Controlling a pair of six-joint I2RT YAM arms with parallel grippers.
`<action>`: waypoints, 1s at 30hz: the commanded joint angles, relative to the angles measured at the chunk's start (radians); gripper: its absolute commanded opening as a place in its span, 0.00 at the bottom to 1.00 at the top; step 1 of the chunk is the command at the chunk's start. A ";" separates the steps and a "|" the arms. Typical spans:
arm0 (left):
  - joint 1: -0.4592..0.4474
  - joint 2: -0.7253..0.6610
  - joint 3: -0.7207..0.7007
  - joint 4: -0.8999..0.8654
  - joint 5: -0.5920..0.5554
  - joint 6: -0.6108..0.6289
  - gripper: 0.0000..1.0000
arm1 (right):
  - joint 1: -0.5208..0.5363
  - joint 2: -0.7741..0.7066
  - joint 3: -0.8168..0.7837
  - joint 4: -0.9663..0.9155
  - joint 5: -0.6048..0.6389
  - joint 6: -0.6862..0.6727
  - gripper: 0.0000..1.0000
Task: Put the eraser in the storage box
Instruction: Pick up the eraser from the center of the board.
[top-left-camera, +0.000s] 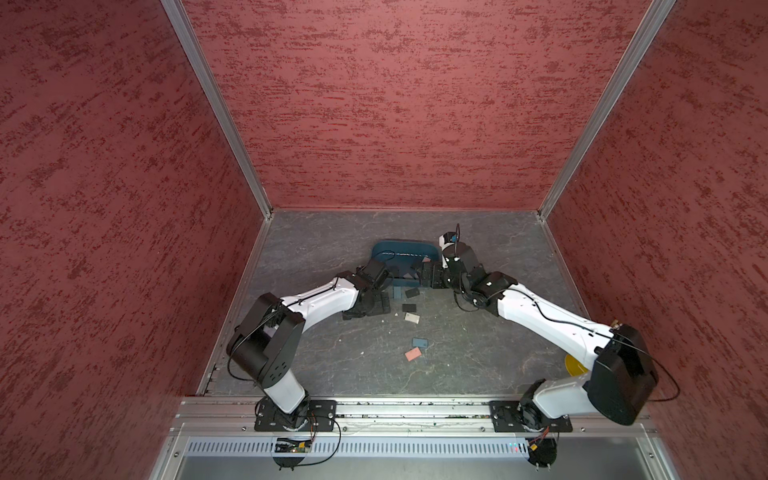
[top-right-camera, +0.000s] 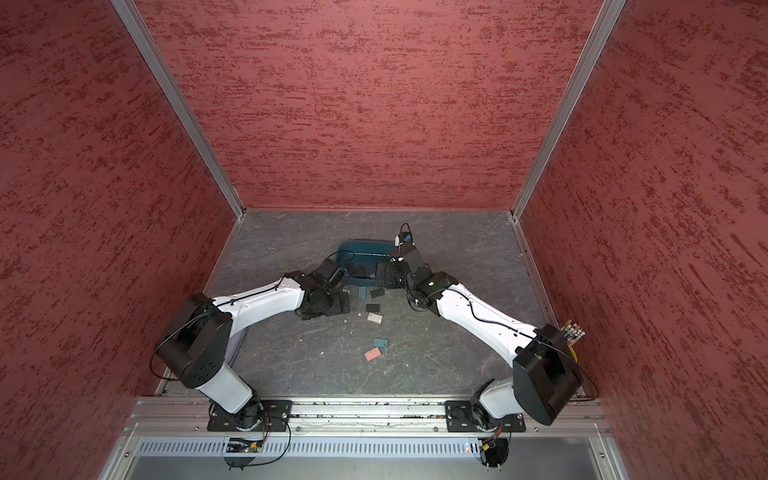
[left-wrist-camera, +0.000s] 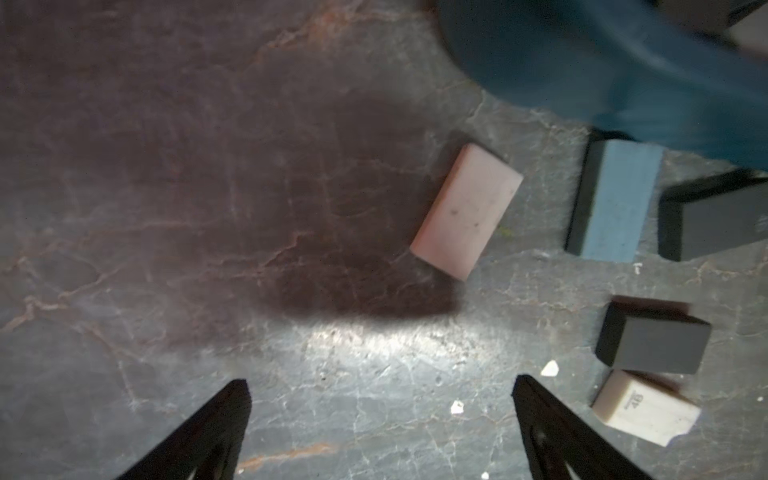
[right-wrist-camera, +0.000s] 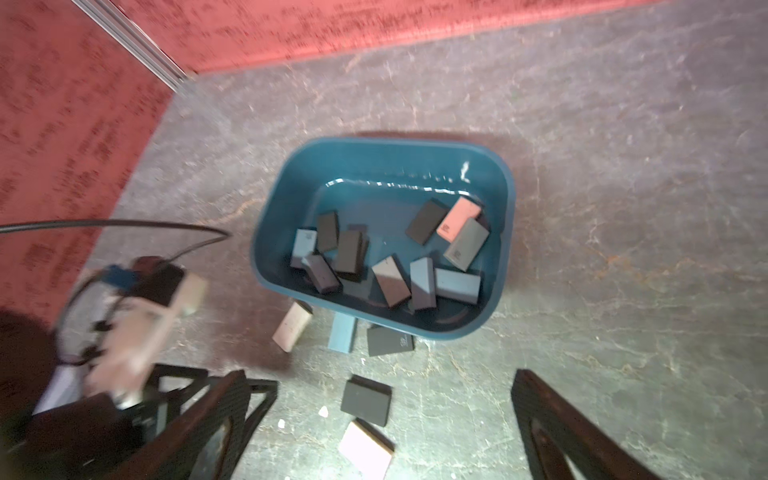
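- Jaws of the left pincer (left-wrist-camera: 380, 380) stand wide apart with nothing between them, above the grey marbled bench (left-wrist-camera: 166, 208).
- Ahead of it I see a pale pink rectangular eraser (left-wrist-camera: 465, 212) lying flat on the bench, just outside the dark teal-blue plastic storage box (right-wrist-camera: 274, 216).
- At the box's near wall lie a blue block eraser (left-wrist-camera: 615, 199) and a black eraser (left-wrist-camera: 715, 216). Nearer the arms' bases, a dark grey eraser (left-wrist-camera: 652, 345) sits just beside a white eraser marked 4B (left-wrist-camera: 646, 409).
- Inside the box I count roughly a dozen erasers in black, blue and grey, plus one salmon eraser (right-wrist-camera: 457, 218).
- The right pincer (right-wrist-camera: 380, 374) is spread and empty, above the bench at the box's near side.
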 joint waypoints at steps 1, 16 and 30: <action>0.013 0.050 0.059 0.010 0.007 0.053 0.99 | -0.003 -0.029 -0.027 0.023 -0.002 0.005 0.99; 0.037 0.185 0.151 0.022 -0.002 0.087 0.77 | -0.002 -0.044 -0.060 0.034 -0.009 0.016 0.99; 0.034 0.254 0.181 0.039 0.010 0.087 0.49 | -0.001 -0.037 -0.075 0.051 -0.026 0.029 0.99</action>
